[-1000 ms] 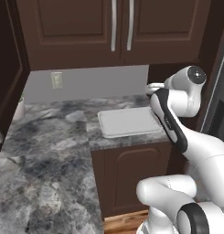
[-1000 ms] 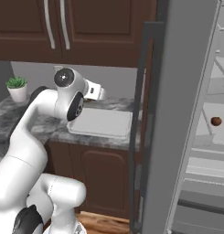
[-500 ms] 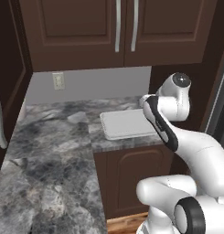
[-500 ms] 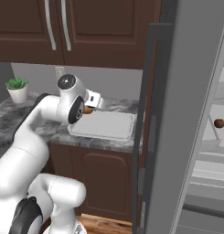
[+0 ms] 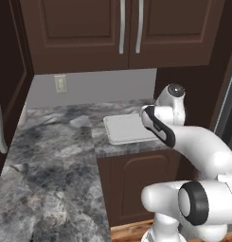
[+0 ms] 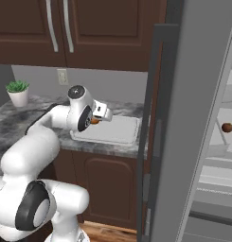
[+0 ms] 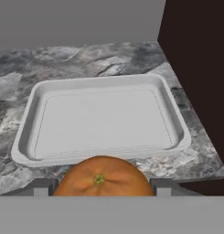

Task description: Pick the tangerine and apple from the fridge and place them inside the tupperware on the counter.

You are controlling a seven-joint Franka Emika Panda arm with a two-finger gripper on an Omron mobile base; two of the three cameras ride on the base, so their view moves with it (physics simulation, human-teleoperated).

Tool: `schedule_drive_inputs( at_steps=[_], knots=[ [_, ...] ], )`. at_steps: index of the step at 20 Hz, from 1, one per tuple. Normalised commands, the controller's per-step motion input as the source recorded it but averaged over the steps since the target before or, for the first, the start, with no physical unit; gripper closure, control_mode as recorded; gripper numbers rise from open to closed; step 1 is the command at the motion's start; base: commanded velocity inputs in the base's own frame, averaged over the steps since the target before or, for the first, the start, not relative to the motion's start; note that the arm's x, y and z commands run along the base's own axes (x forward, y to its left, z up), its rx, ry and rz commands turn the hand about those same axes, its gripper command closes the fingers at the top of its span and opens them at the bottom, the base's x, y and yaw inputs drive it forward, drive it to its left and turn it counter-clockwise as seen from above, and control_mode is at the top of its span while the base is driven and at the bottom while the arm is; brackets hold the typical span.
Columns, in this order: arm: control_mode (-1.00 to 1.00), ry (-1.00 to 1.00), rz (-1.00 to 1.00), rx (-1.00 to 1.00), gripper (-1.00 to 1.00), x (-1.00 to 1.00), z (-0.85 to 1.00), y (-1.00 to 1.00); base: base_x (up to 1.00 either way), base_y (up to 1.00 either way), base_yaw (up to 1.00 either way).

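Jaws are clamped on the tangerine (image 7: 102, 176), held by the gripper (image 7: 102, 185) just short of the tupperware (image 7: 104, 119)'s near rim. Being round and smooth, it's probably light but slippery, so a grip across its widest part is best. Well right of the tupperware, the apple (image 6: 227, 127) is seen in the fridge (image 6: 198, 118).

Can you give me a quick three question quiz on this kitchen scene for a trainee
1. True or false: the tangerine already lies inside the tupperware.
2. Where is the apple? A) on the counter B) on a shelf in the fridge C) in the tupperware
3. Fill in: the gripper is shut on the ____.

Key: 1 false, the gripper holds it short of the tray's near rim; 2 B; 3 tangerine.
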Motion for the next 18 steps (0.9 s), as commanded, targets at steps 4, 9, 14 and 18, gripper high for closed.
schedule_drive_inputs(
  at_steps=[4,9,14,18],
  knots=[
    [-1.00,0.00,0.00,0.02,1.00,0.41,-0.40,-0.19,0.00,0.00,0.00],
    [-1.00,0.00,0.00,0.01,1.00,0.51,-0.31,-0.19,0.00,0.00,0.00],
    [-1.00,0.00,0.00,0.00,1.00,0.59,-0.31,-0.04,0.00,0.00,0.00],
    [-1.00,0.01,0.00,0.00,1.00,0.46,-0.39,0.00,0.00,0.00,0.00]
  ],
)
